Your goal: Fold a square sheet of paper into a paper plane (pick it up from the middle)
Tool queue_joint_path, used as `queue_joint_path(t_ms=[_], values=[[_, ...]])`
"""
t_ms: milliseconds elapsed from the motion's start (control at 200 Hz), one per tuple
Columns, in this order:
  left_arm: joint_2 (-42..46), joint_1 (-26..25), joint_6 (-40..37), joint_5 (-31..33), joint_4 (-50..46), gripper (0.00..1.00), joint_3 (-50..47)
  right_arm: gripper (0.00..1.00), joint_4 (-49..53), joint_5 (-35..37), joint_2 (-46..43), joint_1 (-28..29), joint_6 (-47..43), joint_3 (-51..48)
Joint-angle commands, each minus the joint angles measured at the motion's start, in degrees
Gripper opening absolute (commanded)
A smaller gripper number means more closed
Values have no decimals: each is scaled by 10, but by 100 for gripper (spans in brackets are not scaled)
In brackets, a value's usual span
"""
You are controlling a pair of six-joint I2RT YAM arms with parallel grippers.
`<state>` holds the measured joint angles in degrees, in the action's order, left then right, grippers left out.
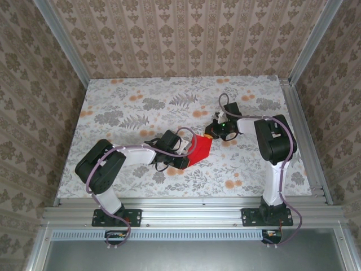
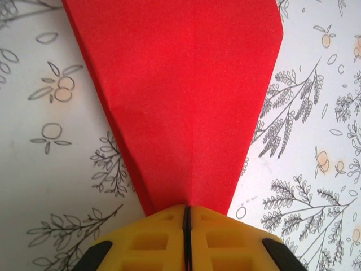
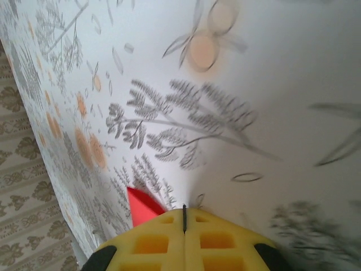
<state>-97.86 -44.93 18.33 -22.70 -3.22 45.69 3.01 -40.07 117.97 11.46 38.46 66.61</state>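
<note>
We see our left claw [image 2: 186, 213] pressed fully together on the narrow end of the paper plane [image 2: 186, 101]. Its two yellow fingers [image 2: 149, 240] meet with the red tip pinched in the seam. From that grip the paper widens away from the claw into a long, tapered wedge. It is bright red, with a faint centre crease running straight out from the seam and a folded layer showing along its left edge. It lies on the flowered table [image 2: 56, 169].

From above, the plane [image 1: 199, 149] spans the gap between our left claw [image 1: 185, 157] and our right claw [image 1: 210, 134]. The right claw [image 3: 184, 213] is also closed tight. A small red corner [image 3: 141, 204] pokes out just left of its fingers, but we cannot tell whether it is gripped there.
</note>
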Motion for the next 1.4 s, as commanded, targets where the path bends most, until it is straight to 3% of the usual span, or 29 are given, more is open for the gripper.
queue_joint_path(t_ms=[0,275,435,635,1010,1395], values=[[-30,-2,-14,9,-128,10,-28,8,5,31,5,-23,-22,8],[-28,-2,-15,6,-121,10,-25,8,0,-2,-107,-5,-13,-35],[-32,-2,-17,3,-117,10,-21,8,-58,-31,-133,66,54,-86],[-20,-3,-13,0,-112,10,-22,7,-151,-18,-108,134,128,-129],[-3,-3,-10,-7,-110,10,-24,7,-160,-17,-39,140,119,-123],[30,-22,5,3,-134,10,-34,7,-90,45,-5,111,53,-133]])
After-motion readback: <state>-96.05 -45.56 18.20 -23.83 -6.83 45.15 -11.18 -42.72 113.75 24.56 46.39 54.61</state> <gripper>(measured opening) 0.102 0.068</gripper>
